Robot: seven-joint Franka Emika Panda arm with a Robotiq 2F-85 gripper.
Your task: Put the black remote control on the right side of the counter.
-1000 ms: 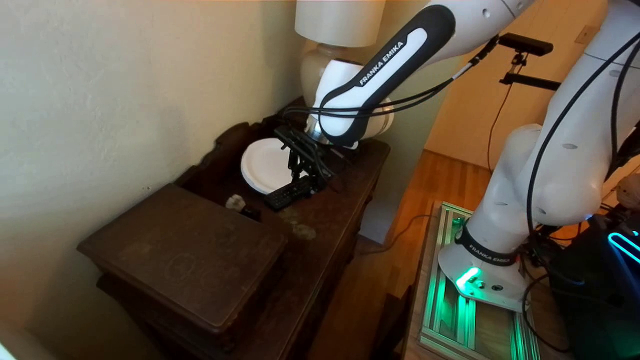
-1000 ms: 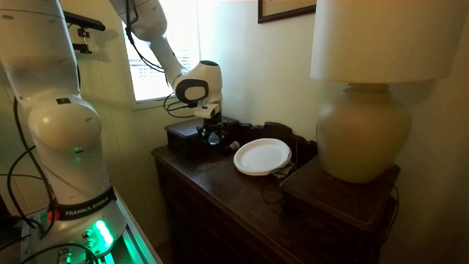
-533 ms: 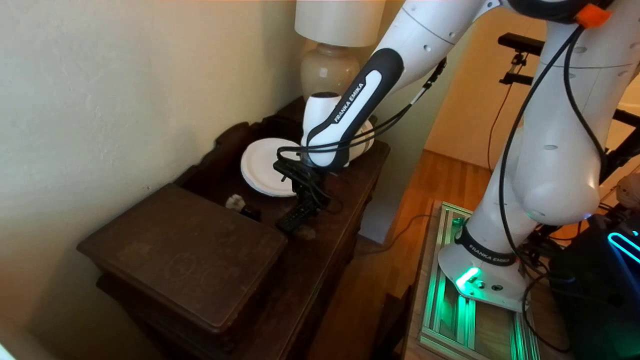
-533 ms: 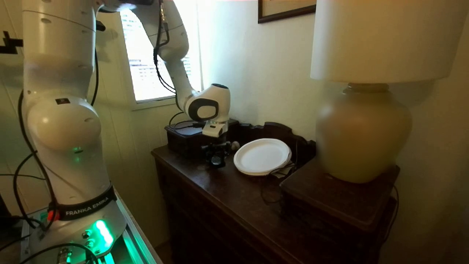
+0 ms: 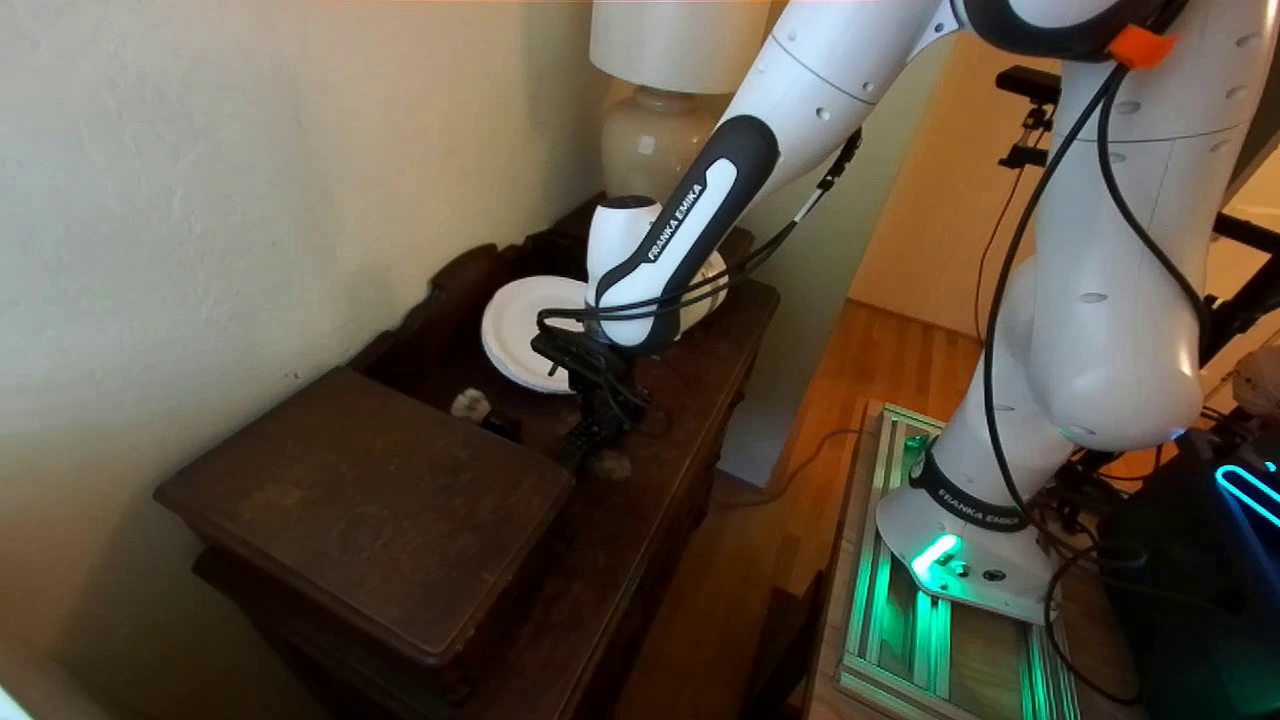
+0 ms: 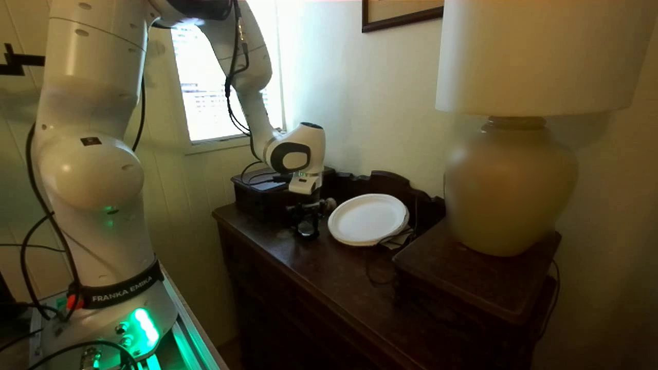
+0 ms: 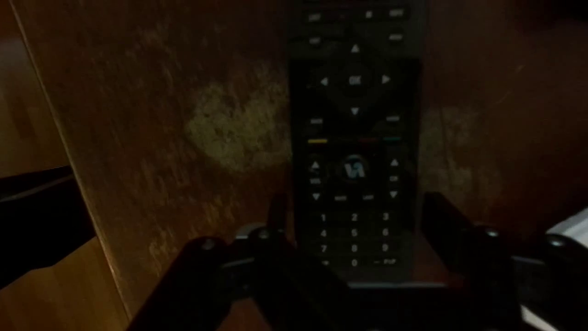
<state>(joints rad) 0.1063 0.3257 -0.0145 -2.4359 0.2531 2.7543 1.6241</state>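
Note:
The black remote control (image 7: 356, 128) fills the middle of the wrist view, buttons up. In an exterior view only its dark far end (image 5: 572, 450) shows, under the gripper. My gripper (image 7: 356, 207) has one finger along each long side of its numbered end. The fingers stand about one remote width apart; contact is dim and a thin strip shows beside the left finger. The gripper also shows low over the counter (image 6: 334, 272) in an exterior view (image 6: 307, 221). I cannot tell whether the remote touches the counter top. Worn pale patches lie on both sides of it.
A white plate (image 5: 525, 335) lies beside the gripper, also in an exterior view (image 6: 367, 221). A raised box section (image 5: 370, 500) stands close by. A small pale-topped object (image 5: 470, 405) lies near it. A large lamp (image 6: 509, 185) and a thin cable (image 6: 372, 277) are farther along.
The gripper has come down. The remote has moved along with it. Over the last half second the motion is small.

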